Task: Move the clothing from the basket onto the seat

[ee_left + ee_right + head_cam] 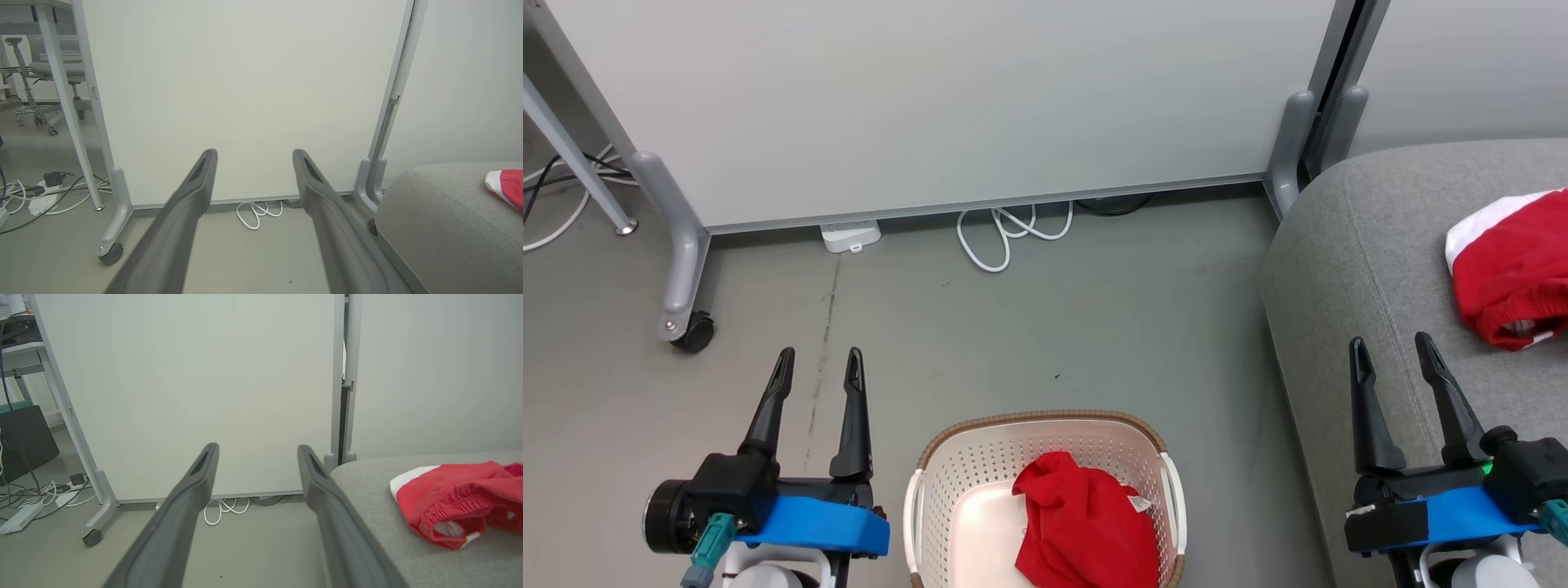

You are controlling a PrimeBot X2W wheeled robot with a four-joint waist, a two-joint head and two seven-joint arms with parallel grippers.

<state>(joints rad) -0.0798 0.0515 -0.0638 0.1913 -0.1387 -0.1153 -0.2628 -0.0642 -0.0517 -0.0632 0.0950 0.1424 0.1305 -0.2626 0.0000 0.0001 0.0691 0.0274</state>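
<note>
The basket stands on the floor nearest the robot, between the two arms; one red garment lies crumpled against its right wall, a white care label showing at its edge. The step in hand is judged to be the pick of this garment. A gripper should descend into the basket from above, clear of the brown rim, and close on a raised fold near the middle of the heap, not on a thin edge, so the cloth lifts as one bundle; lift fully clear of the rim before swinging right, or the light basket may drag along.

The left gripper hovers over bare floor left of the basket, fingers spread apart, holding and touching nothing; the right gripper hovers over the edge of the seat, equally spread and empty.

Farther right on the seat lies a second red-and-white garment, already delivered; place the next one beside it, well in from the rounded edge.
</note>
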